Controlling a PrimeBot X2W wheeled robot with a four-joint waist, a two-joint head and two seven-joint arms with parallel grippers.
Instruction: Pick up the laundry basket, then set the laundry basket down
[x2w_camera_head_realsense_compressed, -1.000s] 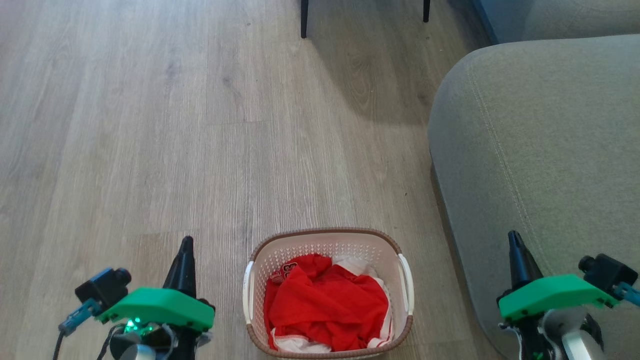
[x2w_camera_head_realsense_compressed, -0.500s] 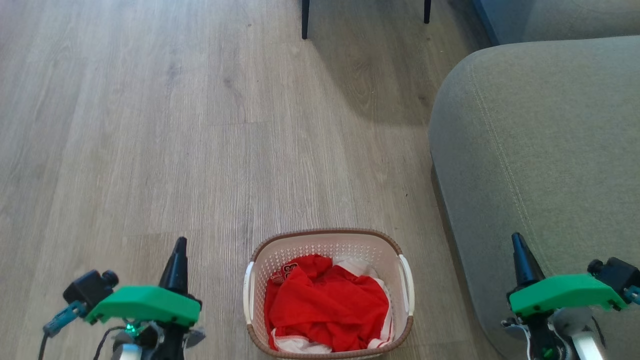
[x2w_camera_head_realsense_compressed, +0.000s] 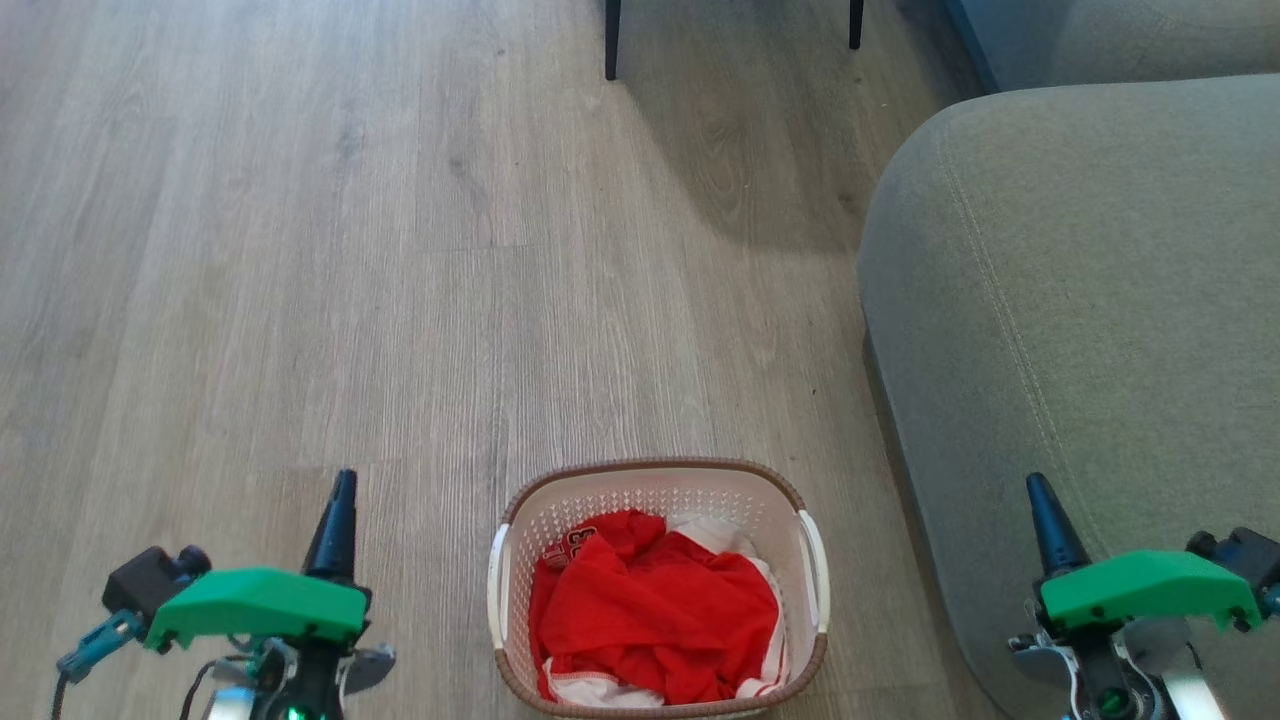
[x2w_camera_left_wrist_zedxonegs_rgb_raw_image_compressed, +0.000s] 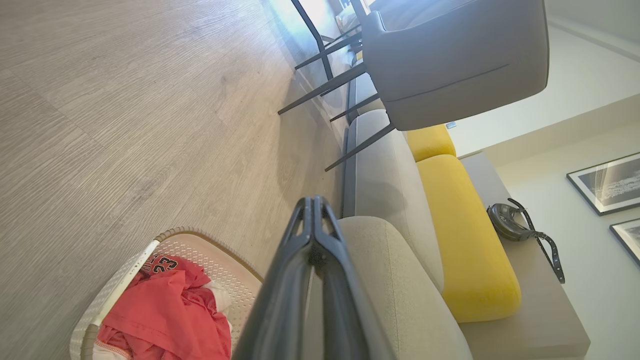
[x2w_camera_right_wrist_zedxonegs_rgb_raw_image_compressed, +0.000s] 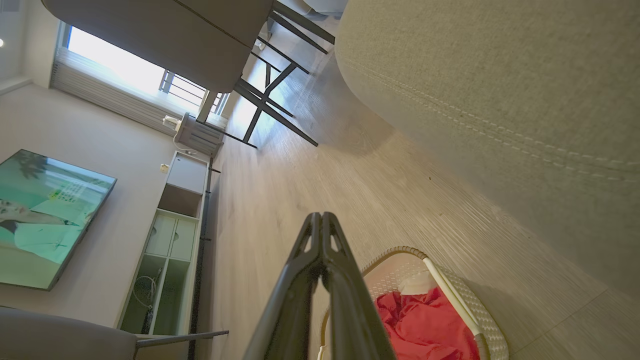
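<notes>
White perforated plastic laundry basket (x2w_camera_head_realsense_compressed: 655, 464) with brown woven-look rim sits on the pale wood-plank floor (x2w_camera_head_realsense_compressed: 300, 250), crumpled red garment (x2w_camera_head_realsense_compressed: 655, 610) inside, near the grey fabric sofa (x2w_camera_head_realsense_compressed: 1080, 300). Left gripper (x2w_camera_head_realsense_compressed: 342, 485) hangs well left of it, right gripper (x2w_camera_head_realsense_compressed: 1036, 490) seemingly over the sofa's edge. Both pairs of jaws are pressed together, holding nothing.

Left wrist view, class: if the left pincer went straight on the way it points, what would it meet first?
Probably the pale wooden plank floor, just short of the grey fabric sofa; depth is unclear. The left pincer points past the white perforated laundry basket.
</notes>
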